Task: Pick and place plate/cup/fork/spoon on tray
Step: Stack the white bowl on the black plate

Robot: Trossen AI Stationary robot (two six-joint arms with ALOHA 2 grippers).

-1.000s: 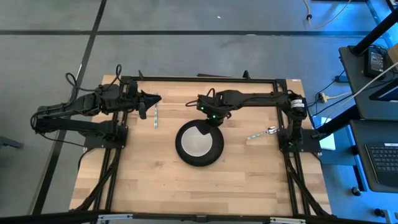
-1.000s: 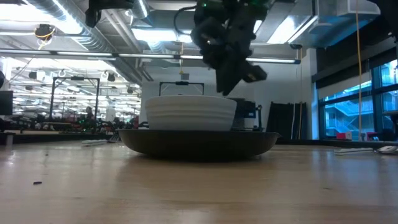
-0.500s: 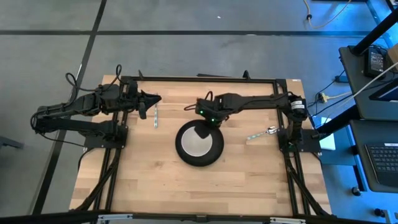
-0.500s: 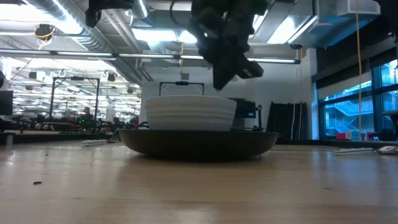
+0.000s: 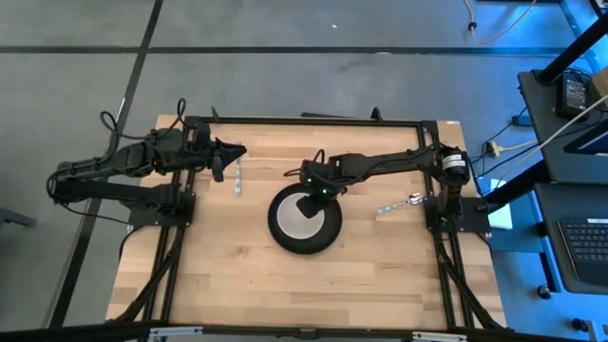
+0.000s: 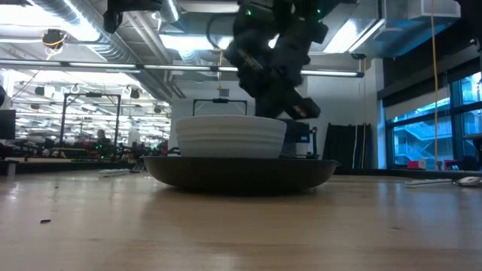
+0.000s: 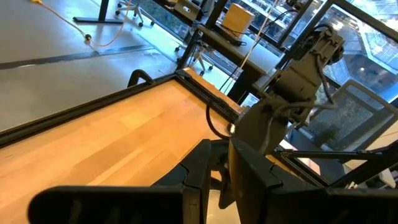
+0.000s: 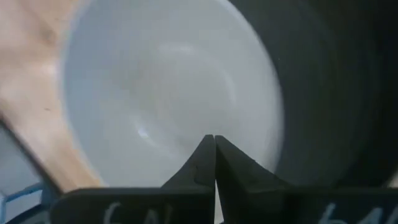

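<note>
Right tool (image 5: 306,201): fingers pressed together, empty, hanging right over the round white cup (image 5: 300,220).
Cup: sits on the flat matte-black round plate (image 5: 328,233), mid table (image 5: 237,275).
Left tool (image 5: 237,152): parked far left beside the slim silver fork (image 5: 237,178), can't tell its fingers.
Spoon (image 5: 401,202): right side, near the right arm's base.

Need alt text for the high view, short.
Top-down: the white cup sits on the black plate mid-table, the shut right gripper over the cup's rim. The left gripper waits beside the fork; the spoon lies right.
</note>
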